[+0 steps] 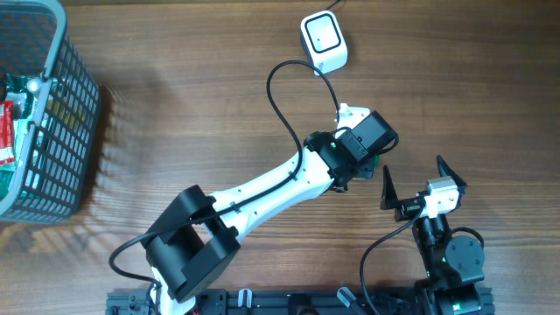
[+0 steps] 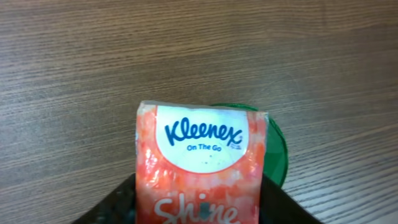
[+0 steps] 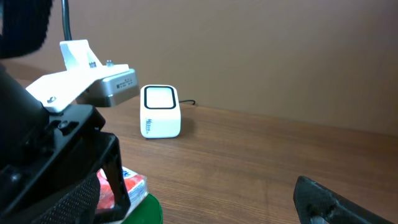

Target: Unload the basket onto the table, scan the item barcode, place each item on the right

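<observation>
Wood table (image 1: 175, 105) | left end effector (image 2: 199, 208) grips half-cropped tissue pack (image 2: 202, 155) | right end effector (image 1: 417, 178) released

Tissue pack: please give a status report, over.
Left claw gripping tissue pack. Right claw open, empty. Pack held above green round item; white scanner apart, path looks free.

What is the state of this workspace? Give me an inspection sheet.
Surface: wooden table, no spills seen.
Job's things: tissue pack held above a green disc; white scanner on the far side.
Clutter: grey basket at the left, packets inside.
Grippers: left gripper fingers against both sides of the tissue pack; right gripper open, empty.
Cables: black cable loops beside the left arm.
Surroundings: plain brown wall.
</observation>
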### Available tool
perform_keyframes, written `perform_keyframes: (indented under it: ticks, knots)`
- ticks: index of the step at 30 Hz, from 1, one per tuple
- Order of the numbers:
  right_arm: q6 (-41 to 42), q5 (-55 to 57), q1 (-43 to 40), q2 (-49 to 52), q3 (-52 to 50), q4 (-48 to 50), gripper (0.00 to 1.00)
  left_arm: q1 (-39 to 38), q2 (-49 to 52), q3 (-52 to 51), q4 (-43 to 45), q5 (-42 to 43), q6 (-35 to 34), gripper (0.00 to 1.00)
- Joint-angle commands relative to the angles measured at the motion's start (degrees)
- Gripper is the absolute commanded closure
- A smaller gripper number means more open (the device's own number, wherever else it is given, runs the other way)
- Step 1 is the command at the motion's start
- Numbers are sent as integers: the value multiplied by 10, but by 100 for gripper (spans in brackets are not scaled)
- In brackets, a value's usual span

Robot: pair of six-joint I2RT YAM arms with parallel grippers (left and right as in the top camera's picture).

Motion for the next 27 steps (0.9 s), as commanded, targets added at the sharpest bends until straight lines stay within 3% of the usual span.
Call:
perform_keyframes:
  ticks: [1, 8, 13, 17, 20, 27]
  knots:
    - [-3, 1, -2, 1, 0, 2, 0, 5, -35, 1, 0, 1, 6, 61]
    - [-3, 1, -2, 1, 0, 2, 0, 22, -64, 1, -42, -21, 6, 62]
    - [-3, 1, -2, 1, 0, 2, 0, 57, -69, 1, -151, -91, 5, 62]
    - [-3, 1, -2, 1, 0, 2, 0, 76, -62, -10, -202, -91, 5, 67]
    - [-3, 1, -2, 1, 0, 2, 0, 73, -57, -49, -173, -80, 3, 67]
    - [-3, 1, -2, 1, 0, 2, 0, 71, -56, -154, -18, -35, 3, 65]
